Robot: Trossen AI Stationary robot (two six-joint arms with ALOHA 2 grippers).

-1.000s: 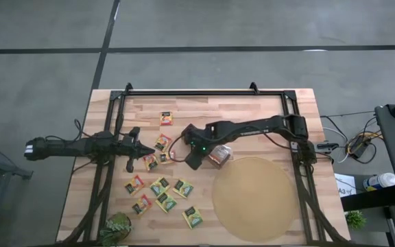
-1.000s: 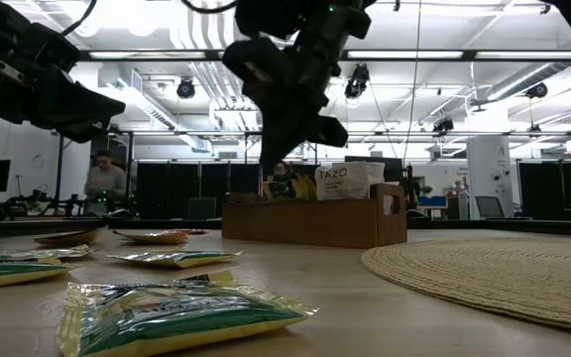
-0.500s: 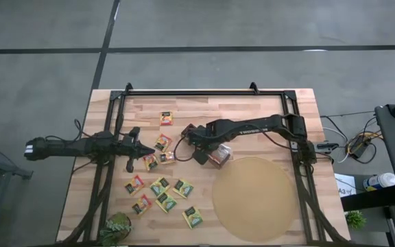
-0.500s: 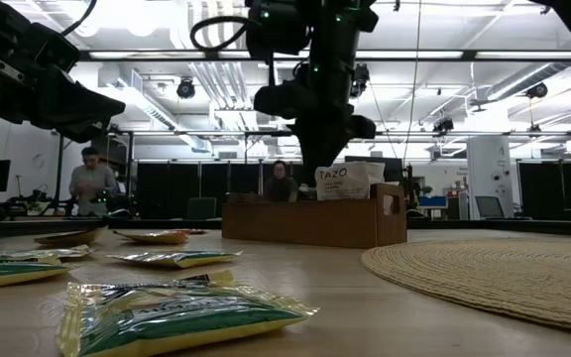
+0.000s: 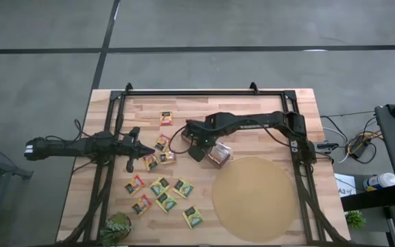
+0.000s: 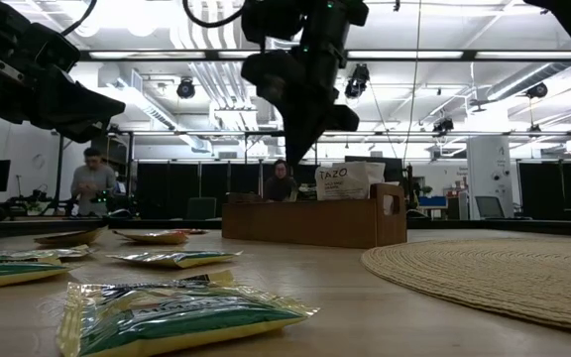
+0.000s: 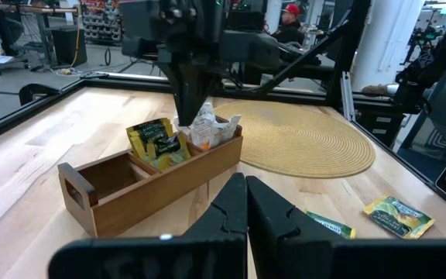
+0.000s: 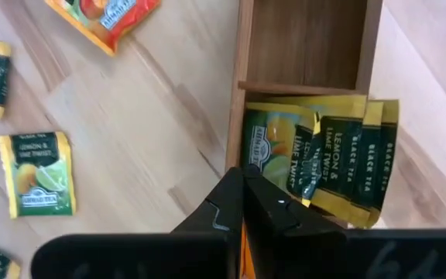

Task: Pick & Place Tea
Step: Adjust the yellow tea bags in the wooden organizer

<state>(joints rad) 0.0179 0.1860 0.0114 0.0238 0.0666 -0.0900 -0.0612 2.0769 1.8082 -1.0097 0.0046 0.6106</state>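
On the left, the left tool (image 5: 142, 149) hovers with fingers pressed together above loose tea sachets (image 5: 162, 186) scattered on the tabletop (image 5: 252, 110). At centre, the right tool (image 5: 196, 152), also pressed together and empty, hangs over the wooden box (image 7: 149, 182) holding more green-yellow sachets (image 8: 316, 155).

This is a big robot lab or workshop. The pale wooden table (image 5: 252, 106) has a black metal frame (image 5: 204, 92) bolted on it and stands on a grey concrete floor (image 5: 40, 41). Long bright ceiling lights (image 6: 464, 55) and silver pipes (image 6: 201, 74) hang overhead. People (image 6: 91, 178) work at desks far behind the table.
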